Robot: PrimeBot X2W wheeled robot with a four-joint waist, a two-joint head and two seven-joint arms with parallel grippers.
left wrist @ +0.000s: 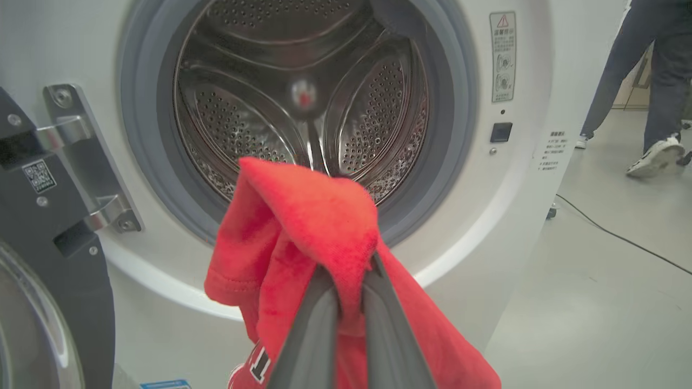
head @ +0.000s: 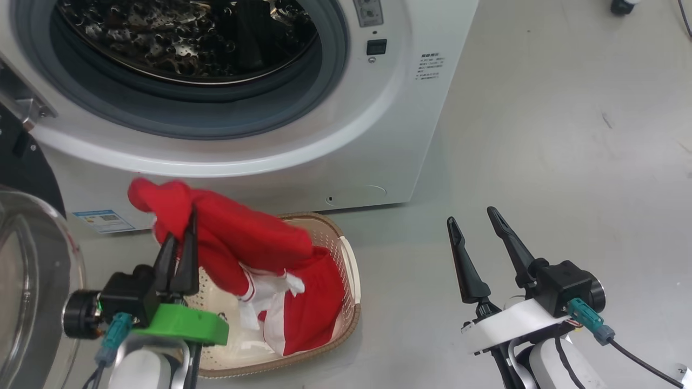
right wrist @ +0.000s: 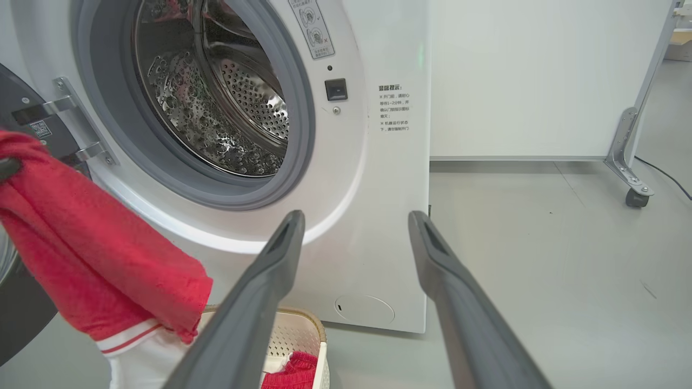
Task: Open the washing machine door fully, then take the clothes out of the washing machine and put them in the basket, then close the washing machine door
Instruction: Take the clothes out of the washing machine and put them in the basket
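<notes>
One washing machine [head: 378,135], one basket [head: 355,281], two hands [head: 183,224] [head: 471,214].

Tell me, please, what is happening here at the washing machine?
The robot unloads the washing machine, whose door stands open. Its left end effector is shut on red clothes, which hang over the basket and partly lie in it. The right end effector is open and holds nothing.
</notes>
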